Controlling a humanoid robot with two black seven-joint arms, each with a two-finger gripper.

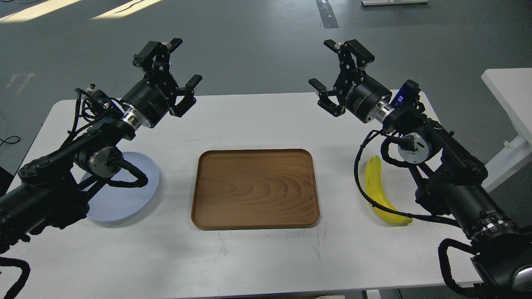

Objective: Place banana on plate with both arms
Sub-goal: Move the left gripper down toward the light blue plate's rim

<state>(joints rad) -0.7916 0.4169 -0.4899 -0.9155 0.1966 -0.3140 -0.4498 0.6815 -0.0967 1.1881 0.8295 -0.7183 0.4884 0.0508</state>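
A bright-yellow banana [380,189] lies on the white table at the right, partly crossed by a black cable of my right arm. The pale blue-grey plate [133,195] sits at the left, half hidden under my left arm. Raised above the table's far left stands my left gripper [183,62], open and empty. My right gripper [325,63] is held high over the far right, also open with nothing between its fingers. Neither gripper is near the banana or the plate.
A rectangular brown wooden tray [255,189] lies empty in the middle of the white table [249,257]. A second white table [509,89] stands off to the right. Grey floor lies beyond the far edge.
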